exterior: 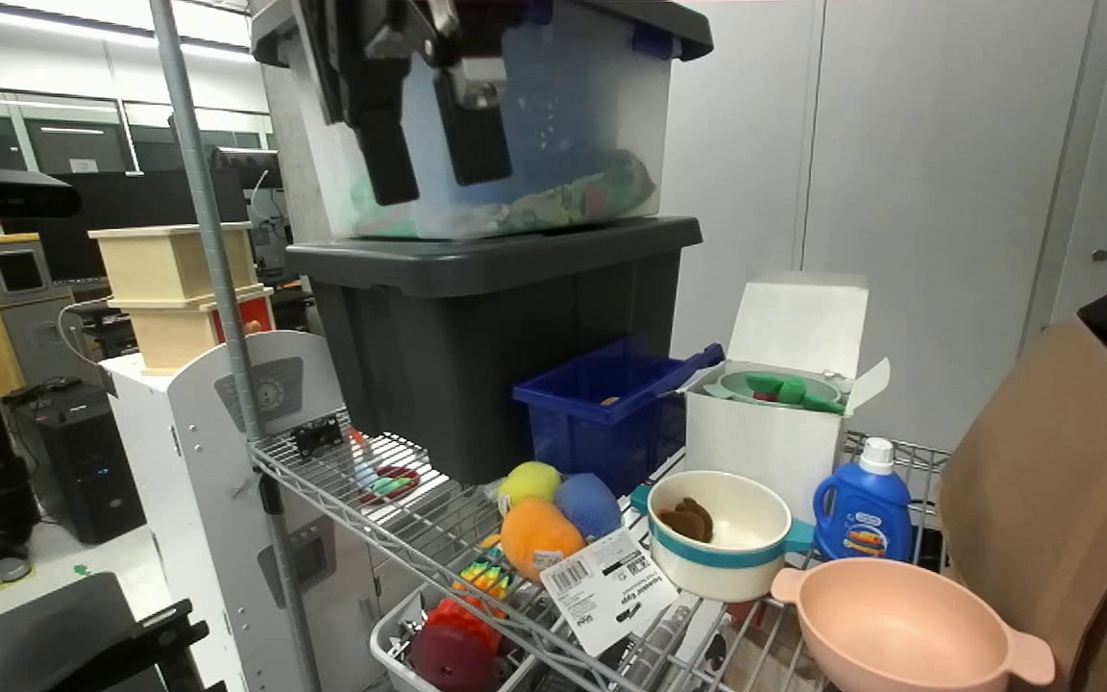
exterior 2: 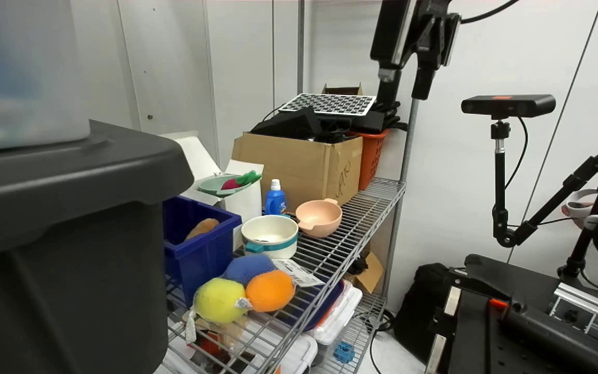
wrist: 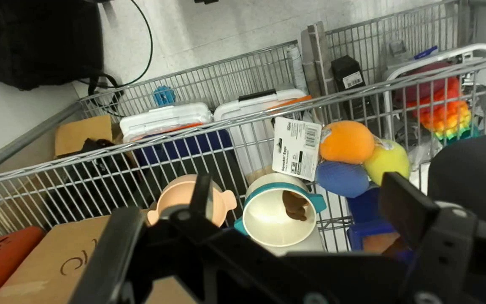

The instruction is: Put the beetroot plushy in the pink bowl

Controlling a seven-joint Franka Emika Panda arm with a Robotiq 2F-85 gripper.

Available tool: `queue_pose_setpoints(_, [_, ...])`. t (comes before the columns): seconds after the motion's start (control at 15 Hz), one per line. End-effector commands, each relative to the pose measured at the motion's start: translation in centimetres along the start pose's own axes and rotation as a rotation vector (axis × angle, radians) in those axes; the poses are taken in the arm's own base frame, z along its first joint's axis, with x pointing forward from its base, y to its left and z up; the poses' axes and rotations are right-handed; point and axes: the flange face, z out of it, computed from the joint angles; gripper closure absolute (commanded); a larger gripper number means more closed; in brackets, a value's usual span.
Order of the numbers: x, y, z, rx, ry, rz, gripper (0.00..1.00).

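Step in hand, as judged: the approach, ahead of any grasp. The pincer [exterior: 440,187] hangs high over the surface [exterior 2: 371,205], jaws wide apart, holding nothing. The beetroot [exterior: 791,391] lies in the green bowl [exterior 2: 209,185], itself seated in the top of the white box [exterior: 741,447]; its magenta body is partly hidden and its green leaves lie across the rim. The next move likely calls for travel over the white box, then a descent clear of the raised lid [exterior: 801,322] and side flap [exterior: 869,384], with a grip that takes the beetroot without dragging the green bowl. In an exterior view the pink bowl [exterior: 902,625], the destination, stands near and right and shows nothing inside; transfer is judged not begun. Other containers: the white bowl [exterior: 719,577], on the near side of the white box and left of the pink bowl in both exterior views, holds a brown piece [exterior: 690,521], identity undetermined. The blue bin [exterior: 573,437], left of the white box in both exterior views, holds a tan item [exterior 2: 203,227], mostly hidden. Contents of the clear tub [exterior: 582,106] are blurred and not identified.
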Motion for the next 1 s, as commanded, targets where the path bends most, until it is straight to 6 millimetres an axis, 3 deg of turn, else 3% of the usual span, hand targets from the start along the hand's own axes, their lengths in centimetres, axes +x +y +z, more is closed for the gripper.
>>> queue_pose_setpoints(0.0, [4.5,0.2,2.4,-0.028,0.017,0.080,0.00])
queue_pose_setpoints(0.13, [6.7,0.3,4.0,-0.032,0.021,0.096,0.00])
queue_pose_setpoints(0.6, [10.4,-0.5,10.7,0.035,-0.097,0.062,0.00])
queue_pose_setpoints(0.93, [12.7,-0.6,12.5,0.130,-0.131,0.076,0.00])
